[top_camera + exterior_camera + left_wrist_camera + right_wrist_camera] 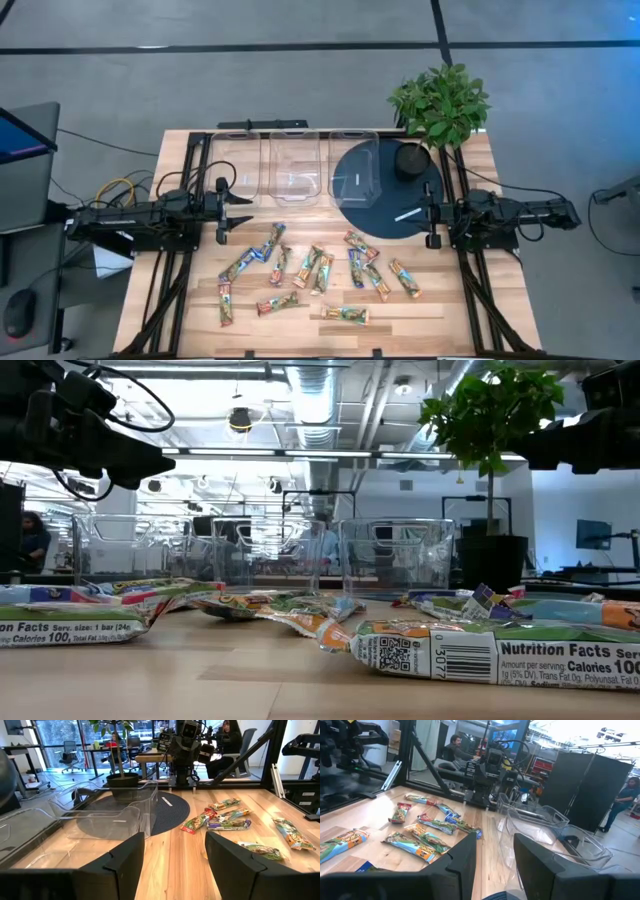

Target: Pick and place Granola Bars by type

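Several granola bars in shiny blue, orange, green and tan wrappers lie flat and scattered on the near half of the wooden table. They also show in the low view, in the left wrist view and in the right wrist view. My left gripper hovers open at the table's left side, pointing toward the right, clear of the bars. My right gripper hovers open at the right side over the dark round mat's edge, pointing left. Neither holds anything.
Three clear plastic bins stand in a row along the far side. A dark round mat with a white stick-like mark lies far right. A potted plant stands at the far right corner. People sit in the room beyond.
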